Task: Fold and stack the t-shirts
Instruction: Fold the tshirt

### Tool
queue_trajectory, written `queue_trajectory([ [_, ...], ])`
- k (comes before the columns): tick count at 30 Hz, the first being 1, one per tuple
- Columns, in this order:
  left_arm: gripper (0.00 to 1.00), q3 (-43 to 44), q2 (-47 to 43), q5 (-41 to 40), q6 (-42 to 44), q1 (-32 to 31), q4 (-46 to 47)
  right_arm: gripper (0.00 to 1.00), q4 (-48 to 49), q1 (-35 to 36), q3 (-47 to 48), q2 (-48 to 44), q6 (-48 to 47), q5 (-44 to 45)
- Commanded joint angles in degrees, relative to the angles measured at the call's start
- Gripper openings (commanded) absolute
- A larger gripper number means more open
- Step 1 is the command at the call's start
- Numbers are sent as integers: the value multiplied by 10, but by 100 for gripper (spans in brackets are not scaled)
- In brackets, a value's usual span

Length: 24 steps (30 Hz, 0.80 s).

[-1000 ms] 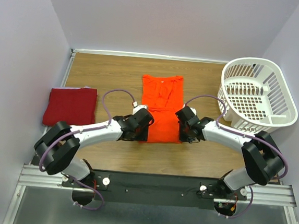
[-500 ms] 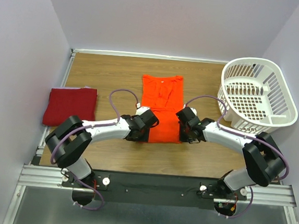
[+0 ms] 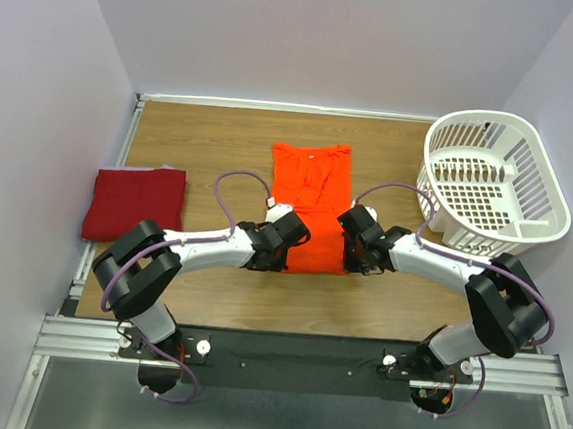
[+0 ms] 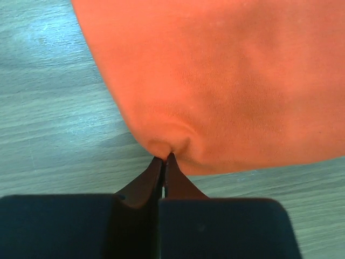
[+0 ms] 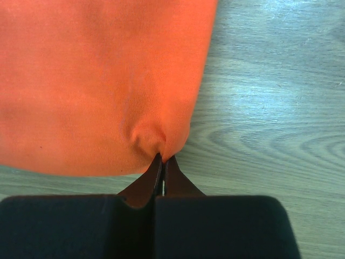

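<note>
The bright orange-red t-shirt (image 3: 310,202) lies lengthwise mid-table, folded into a narrow strip, its neck toward the back wall. At its near left corner my left gripper (image 3: 281,251) is shut, pinching a pucker of the orange cloth (image 4: 215,81) between its tips (image 4: 164,157). At the near right corner my right gripper (image 3: 348,255) is likewise shut on a fold of the orange cloth (image 5: 97,81), tips (image 5: 163,157) at the hem. The dark crimson t-shirt (image 3: 135,202) lies folded at the left edge of the table.
A white lattice laundry basket (image 3: 494,183) stands at the back right, close to the right arm's cable. Bare wooden tabletop (image 3: 202,147) surrounds the orange shirt. Walls close in the left, back and right sides.
My left gripper shut on the shirt's near left corner. The right gripper stayed shut on the near right corner.
</note>
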Motion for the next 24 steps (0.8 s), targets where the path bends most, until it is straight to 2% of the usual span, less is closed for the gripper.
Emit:
queue_trajectory([
  [1,0,-37,18,12,-10,-12,-72,0,-66,15,-37,15,1,-41],
  [3,0,-35,1,15,-24,-49,-98,0,-88,28,-39,4,12,-50],
  [7,0,-57,-76,57,-102,-125,-172,0,-172,106,-58,-28,89,-76],
  [9,0,-73,-103,85,-135,-162,-182,0,-196,179,-61,-46,129,-84],
  [10,0,-85,-129,112,-177,-203,-188,1,-218,229,-60,-61,172,-89],
  [12,0,-93,-159,145,-213,-262,-193,0,-245,271,-55,-79,225,-93],
  [15,0,-101,-184,153,-248,-286,-199,0,-272,309,-33,-94,245,-93],
  [19,0,-82,-248,116,-234,-264,-202,0,-363,303,45,-115,243,4],
  [23,0,-85,-286,99,-136,-131,-170,0,-387,227,123,-124,167,45],
  [24,0,-82,-291,100,-136,-107,-170,0,-386,211,123,-123,167,47],
])
